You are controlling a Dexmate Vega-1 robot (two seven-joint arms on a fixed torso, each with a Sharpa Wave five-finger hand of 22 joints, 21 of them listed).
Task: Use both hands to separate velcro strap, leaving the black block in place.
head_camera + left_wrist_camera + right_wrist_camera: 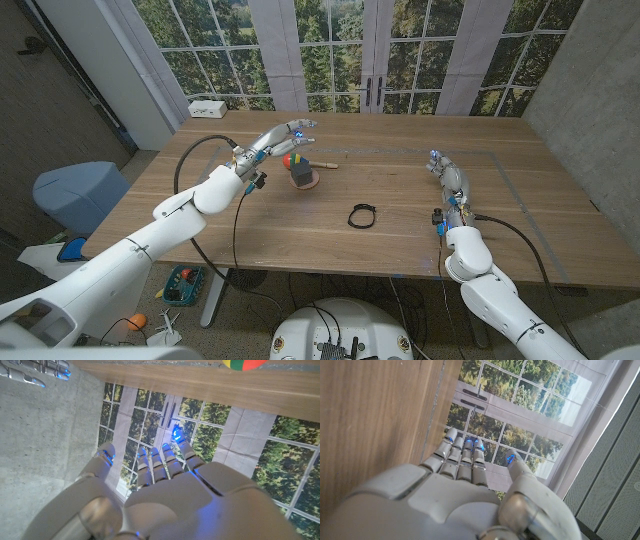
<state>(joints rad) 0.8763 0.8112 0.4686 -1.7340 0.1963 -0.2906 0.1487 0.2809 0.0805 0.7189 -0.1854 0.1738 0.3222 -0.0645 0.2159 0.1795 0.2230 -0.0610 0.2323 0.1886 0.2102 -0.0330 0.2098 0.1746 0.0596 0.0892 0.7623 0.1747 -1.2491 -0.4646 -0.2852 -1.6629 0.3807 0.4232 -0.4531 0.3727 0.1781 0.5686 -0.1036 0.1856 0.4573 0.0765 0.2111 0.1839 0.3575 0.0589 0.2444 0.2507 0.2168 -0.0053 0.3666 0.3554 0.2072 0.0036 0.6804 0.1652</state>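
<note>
Both robot hands, left [290, 133] and right [448, 172], open, empty; black velcro strap [362, 215] apparently unlabelled, no readable writing.

On the table [200, 225] — one black strap loop [362, 215], one black block [302, 173], one multicoloured maraca [290, 160], one white box [208, 108] near the far left corner — two hands.

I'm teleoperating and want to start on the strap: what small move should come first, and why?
Probably bring the left hand back and down toward the velcro strap. The strap lies as a closed loop on the table, untouched, while that hand hovers open farther back above the black block, which should stay put. The right hand waits open off to the strap's other side.
</note>
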